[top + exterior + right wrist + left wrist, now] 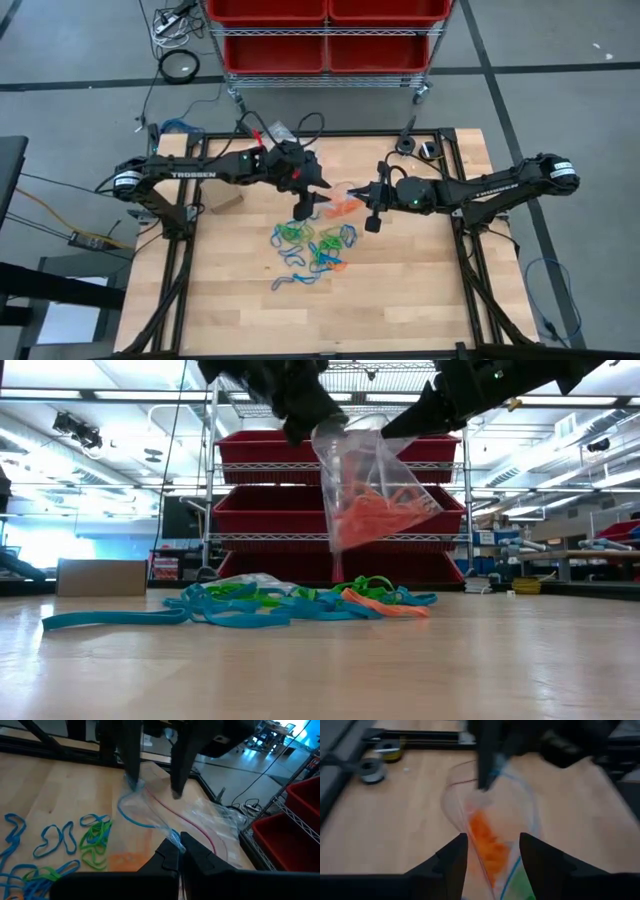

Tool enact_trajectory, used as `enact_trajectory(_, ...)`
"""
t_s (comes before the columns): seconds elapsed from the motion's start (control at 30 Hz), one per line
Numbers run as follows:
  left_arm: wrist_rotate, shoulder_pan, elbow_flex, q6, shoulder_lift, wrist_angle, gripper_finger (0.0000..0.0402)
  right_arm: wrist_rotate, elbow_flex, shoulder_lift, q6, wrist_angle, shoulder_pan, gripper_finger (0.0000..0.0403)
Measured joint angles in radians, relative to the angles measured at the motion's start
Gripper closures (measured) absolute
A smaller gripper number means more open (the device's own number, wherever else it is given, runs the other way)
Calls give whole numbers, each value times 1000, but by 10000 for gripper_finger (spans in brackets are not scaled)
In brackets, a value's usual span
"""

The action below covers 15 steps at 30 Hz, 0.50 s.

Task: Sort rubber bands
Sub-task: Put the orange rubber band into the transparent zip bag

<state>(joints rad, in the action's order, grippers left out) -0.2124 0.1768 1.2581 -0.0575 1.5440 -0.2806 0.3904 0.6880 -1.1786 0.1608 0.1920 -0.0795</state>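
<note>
Rubber bands lie in a loose pile of blue and green loops, with a few orange ones, on the wooden table. More orange ones sit inside a clear plastic bag that hangs in the air just above the pile – likely so loops can be dropped in from the top.

The bag is the thing to watch. The right gripper reaches in from one side of the bag and pinches its top edge tight, fingers closed on the plastic, so the bag dangles with its orange load (a bright clump) sagging low.

The left gripper comes from the other side of the bag, tilted down over the mouth. Its 2 fingers stand apart with nothing between them – the bag shows in the gap beyond them. It looks to have let go, so I think only 1 gripper carries the bag.

Behind the bag, past the table's far edge, stands a rack of red bins.
</note>
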Motion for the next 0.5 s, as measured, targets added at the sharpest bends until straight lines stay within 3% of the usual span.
enact_trajectory(0.3,13,-15,89,-72,-6,-9,213,0,0,0,1,2,0,403)
enact_trajectory(0.5,69,-50,150,-202,-40,-360,213,0,0,0,5,1,0,403)
